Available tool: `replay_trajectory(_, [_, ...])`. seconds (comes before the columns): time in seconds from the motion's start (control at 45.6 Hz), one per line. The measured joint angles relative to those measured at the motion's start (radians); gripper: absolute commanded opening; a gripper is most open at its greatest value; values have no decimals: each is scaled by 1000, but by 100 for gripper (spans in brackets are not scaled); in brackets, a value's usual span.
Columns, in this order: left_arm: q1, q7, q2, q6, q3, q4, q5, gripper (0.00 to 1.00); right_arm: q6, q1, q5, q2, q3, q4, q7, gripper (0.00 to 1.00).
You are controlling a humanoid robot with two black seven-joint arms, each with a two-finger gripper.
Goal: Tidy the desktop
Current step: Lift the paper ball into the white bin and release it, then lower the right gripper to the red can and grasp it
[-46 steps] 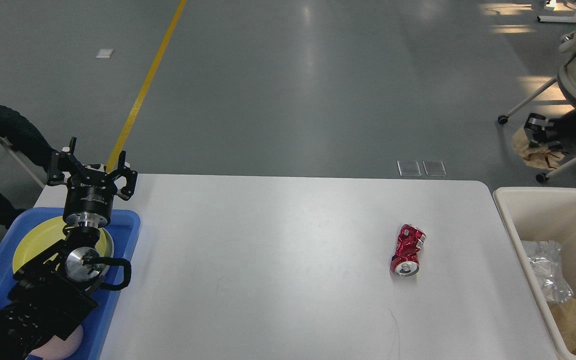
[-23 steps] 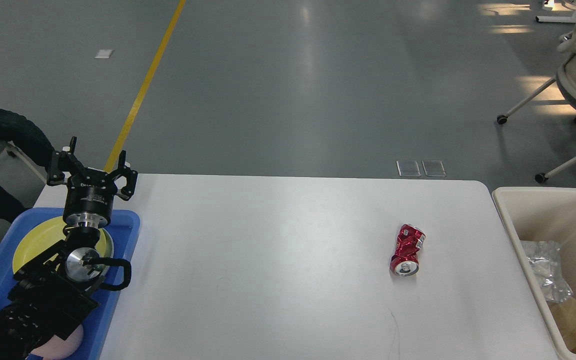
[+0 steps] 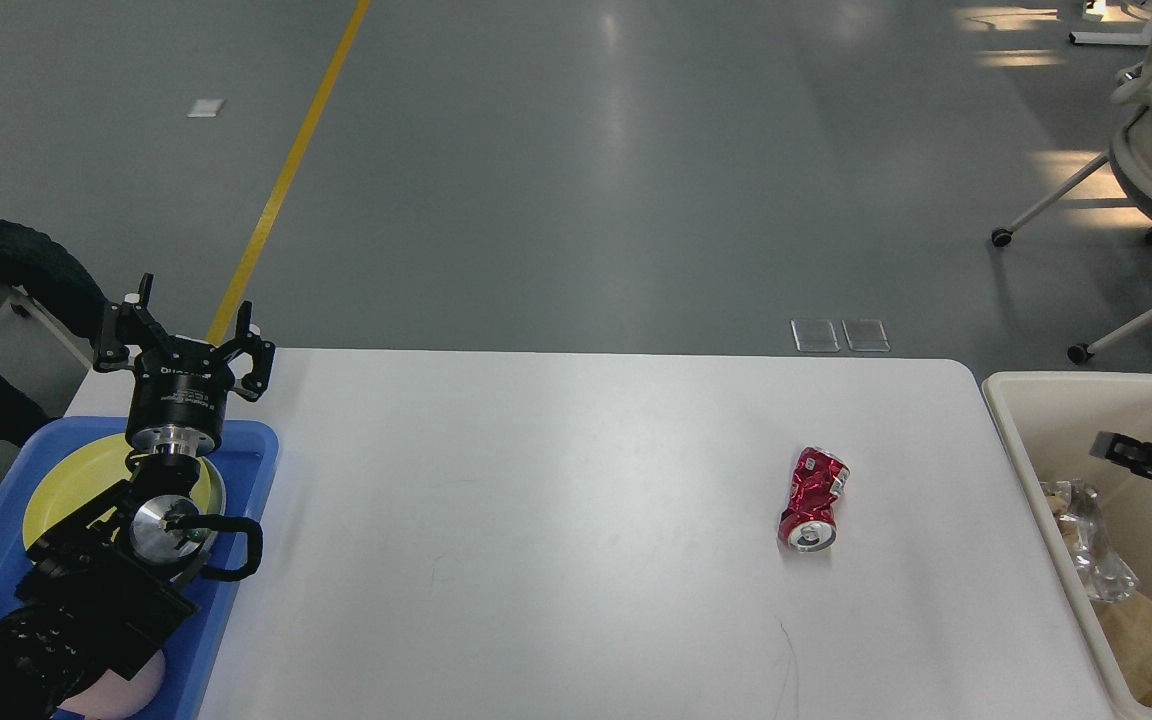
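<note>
Head view, looking forward and down: a large smooth white rectangular desktop [image 3: 536,520] with rounded corners fills the lower frame, standing on a grey glossy floor crossed by a yellow painted line [image 3: 286,180]. A crushed red aluminium drink can [image 3: 813,498] lies on its side on the right half of the desktop, its opened top facing the camera, well apart from everything else. At the left edge, a blue plastic tray [image 3: 251,470] holds a yellow round plate [image 3: 56,490], and a pale pink rounded object [image 3: 126,690] shows at the tray's near end. The left gripper [image 3: 186,335] hangs above the tray's far edge, its black fingers spread apart and empty. To the right of the desktop stands a cream-white rectangular bin [image 3: 1026,400] containing crumpled clear plastic film [image 3: 1091,545] and a piece of brown cardboard [image 3: 1151,645]. The right gripper [image 3: 1121,450] pokes in over the bin from the right edge; seen small and dark, its fingers are spread apart. A white wheeled office chair [image 3: 1151,150] stands on the floor beyond.
</note>
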State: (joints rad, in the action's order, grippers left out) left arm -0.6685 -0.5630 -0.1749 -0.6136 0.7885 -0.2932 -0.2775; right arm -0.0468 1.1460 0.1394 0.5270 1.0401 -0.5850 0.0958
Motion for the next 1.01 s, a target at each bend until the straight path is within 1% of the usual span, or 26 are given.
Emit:
replay_trajectory(0.132, [0, 0, 0, 0, 0, 0, 0, 96, -21, 222, 3, -8, 83, -179, 2, 100])
replay_trajectory(0.219, [0, 0, 0, 0, 0, -1, 0, 96, -87, 361, 3, -50, 140, -262, 2, 100])
replay_trajectory(0.285, [0, 0, 0, 0, 0, -1, 0, 96, -178, 461, 2, -96, 181, -303, 2, 100])
replay_trajectory(0.461, [0, 0, 0, 0, 0, 0, 0, 96, -504, 663, -1, -226, 228, -344, 1, 100])
replay_trajectory(0.548, [0, 0, 0, 0, 0, 0, 0, 96, -625, 728, -1, -273, 227, -361, 1, 100])
replay_trajectory(0.614, [0, 0, 0, 0, 0, 0, 0, 96, -684, 779, -1, -297, 226, -395, -1, 100])
replay_trajectory(0.702, [0, 0, 0, 0, 0, 0, 0, 96, -723, 858, -1, -310, 221, -465, -2, 100])
replay_trajectory(0.834, [0, 0, 0, 0, 0, 0, 0, 96, -735, 942, -1, -313, 213, -551, -2, 100])
replay_trajectory(0.921, [1, 0, 0, 0, 0, 0, 0, 96, -726, 924, -1, -307, 195, -560, -2, 100])
replay_trajectory(1.009, [1, 0, 0, 0, 0, 0, 0, 96, -708, 822, -1, -304, 162, -532, -2, 100])
